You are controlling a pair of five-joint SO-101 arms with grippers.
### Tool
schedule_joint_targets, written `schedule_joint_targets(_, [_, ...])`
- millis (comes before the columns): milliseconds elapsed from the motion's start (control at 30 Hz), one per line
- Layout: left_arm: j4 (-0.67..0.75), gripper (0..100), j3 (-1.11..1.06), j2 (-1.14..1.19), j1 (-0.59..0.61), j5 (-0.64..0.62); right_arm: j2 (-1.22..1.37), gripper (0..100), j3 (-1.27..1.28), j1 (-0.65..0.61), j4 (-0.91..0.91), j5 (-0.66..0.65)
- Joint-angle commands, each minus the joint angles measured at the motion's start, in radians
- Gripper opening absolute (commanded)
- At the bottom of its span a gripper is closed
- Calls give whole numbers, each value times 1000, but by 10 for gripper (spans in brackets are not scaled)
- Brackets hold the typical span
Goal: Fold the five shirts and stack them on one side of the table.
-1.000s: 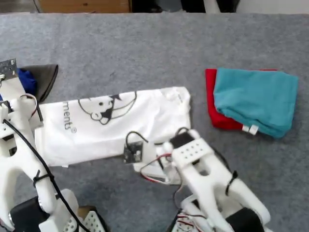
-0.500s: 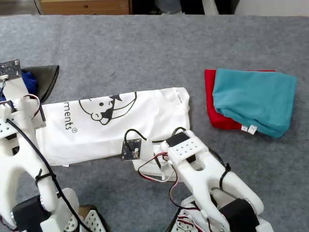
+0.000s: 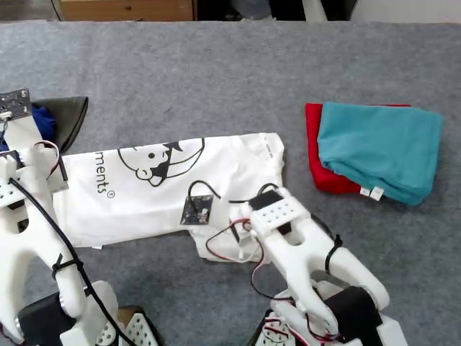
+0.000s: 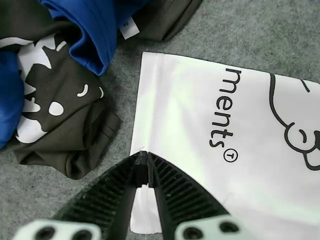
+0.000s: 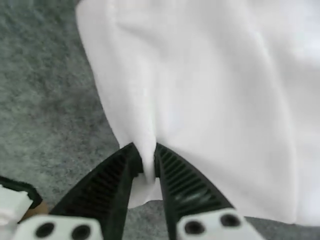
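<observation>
Left gripper [image 4: 143, 162] is closed above the hem edge of the white shirt [image 3: 166, 187], with nothing between its jaw tips. Right gripper [image 5: 145, 157] is likewise closed, pinching a small ridge of the same shirt's near long edge.

Step in hand, by judgement: folding the white shirt, which lies flat as a long band across the near middle of the table [image 3: 216, 72]. Two shirts appear finished: the teal shirt [image 3: 378, 148] lies folded on the red shirt [image 3: 314, 169] on the right side.

The next move probably calls for the right arm to raise its edge and carry the cloth over onto itself without dragging it.

Edges and room:
- The far half of the table offers open grey surface.
- The folded stack is near the collar end, with a gap between.
- The dark shirt [image 4: 55, 115] and blue shirt [image 4: 85, 30] lie bunched just beside the hem end; there is little margin there.
</observation>
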State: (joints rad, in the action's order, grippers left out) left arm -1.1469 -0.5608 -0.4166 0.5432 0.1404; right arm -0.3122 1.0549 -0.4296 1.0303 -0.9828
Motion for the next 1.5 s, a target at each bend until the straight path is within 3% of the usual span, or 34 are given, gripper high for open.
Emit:
schedule_joint_targets(0, [12,30,15,-35,-4,9,5,13,-120,68,77,9])
schedule_joint_targets(267, [14,30,16,-40,-8,8,58,13,-420,109,233,-26])
schedule_joint_targets(1067, [6,30,16,-43,-10,8,753,18,-1224,106,239,-86])
schedule_joint_targets(1300, [6,30,16,-43,-10,8,786,299,-1377,110,365,-81])
schedule_joint_targets(1467, [6,30,16,-43,-4,8,786,259,-1512,112,479,-9])
